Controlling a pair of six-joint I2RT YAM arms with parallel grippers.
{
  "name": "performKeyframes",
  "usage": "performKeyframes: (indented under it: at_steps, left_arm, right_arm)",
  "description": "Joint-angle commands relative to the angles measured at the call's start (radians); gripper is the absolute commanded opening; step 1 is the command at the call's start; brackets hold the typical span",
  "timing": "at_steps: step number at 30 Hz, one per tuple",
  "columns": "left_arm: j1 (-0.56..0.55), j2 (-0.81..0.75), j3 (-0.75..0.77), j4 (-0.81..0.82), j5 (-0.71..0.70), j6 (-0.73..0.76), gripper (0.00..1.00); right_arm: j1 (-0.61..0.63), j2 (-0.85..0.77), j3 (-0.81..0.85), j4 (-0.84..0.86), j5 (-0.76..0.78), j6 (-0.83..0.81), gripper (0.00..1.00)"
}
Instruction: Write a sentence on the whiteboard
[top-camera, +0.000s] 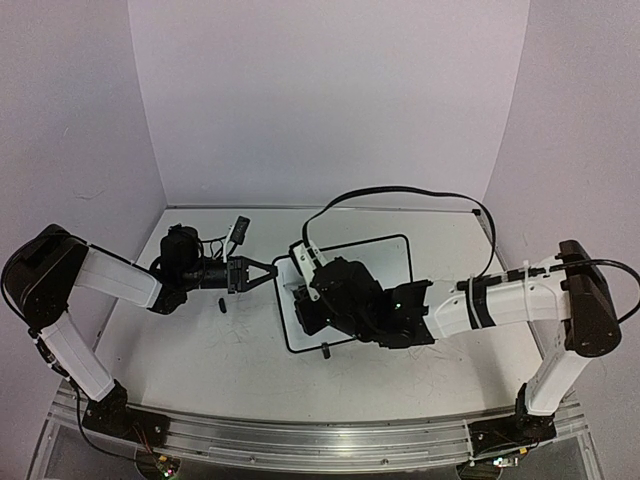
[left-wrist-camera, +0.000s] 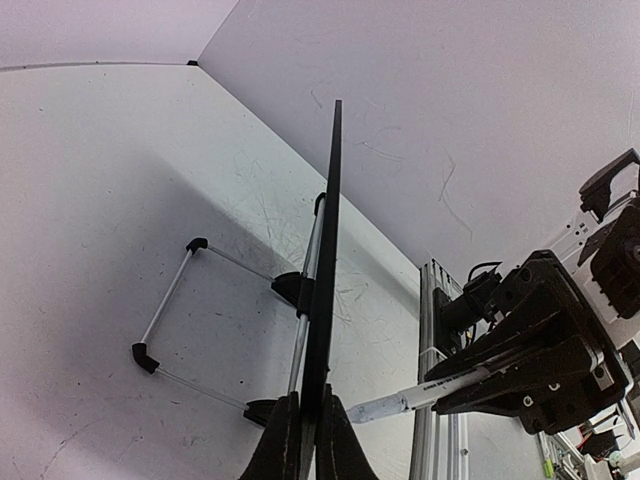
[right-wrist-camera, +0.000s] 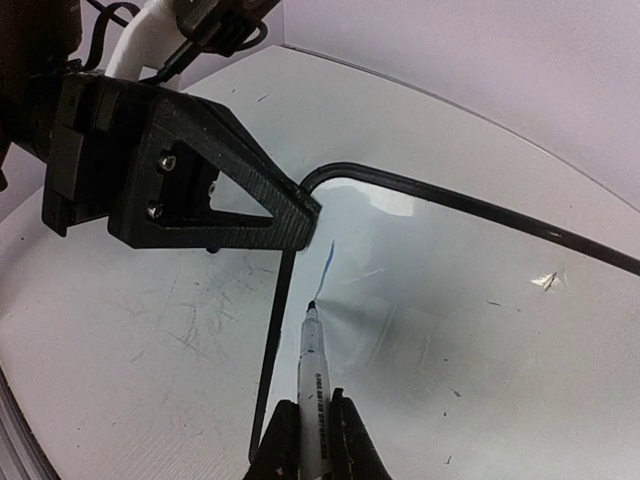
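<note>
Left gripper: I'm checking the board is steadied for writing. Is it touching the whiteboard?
Touching. In the left wrist view the left gripper is shut on the whiteboard, whose black edge runs down between its jaws with no gap.

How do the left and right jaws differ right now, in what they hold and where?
Left jaws are shut on the whiteboard's edge near a corner; right jaws are shut on a marker. Left jaws sit at the rim; right jaws hang over the board's face, marker tip at the end of a short blue stroke. Both grip something.
</note>
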Motion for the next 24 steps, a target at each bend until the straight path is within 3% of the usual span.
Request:
performKeyframes:
  at_steps: [1, 24]
  left_arm:
    - [-0.003, 0.0, 0.03, 0.02, 0.049, -0.031, 0.0]
    - [-0.003, -0.005, 0.03, 0.02, 0.054, -0.031, 0.0]
  right_arm:
    - [0.003, -0.029, 0.048, 0.035, 0.05, -0.039, 0.0]
    - [-0.018, 0.017, 0.086, 0.073, 0.054, -0.054, 0.0]
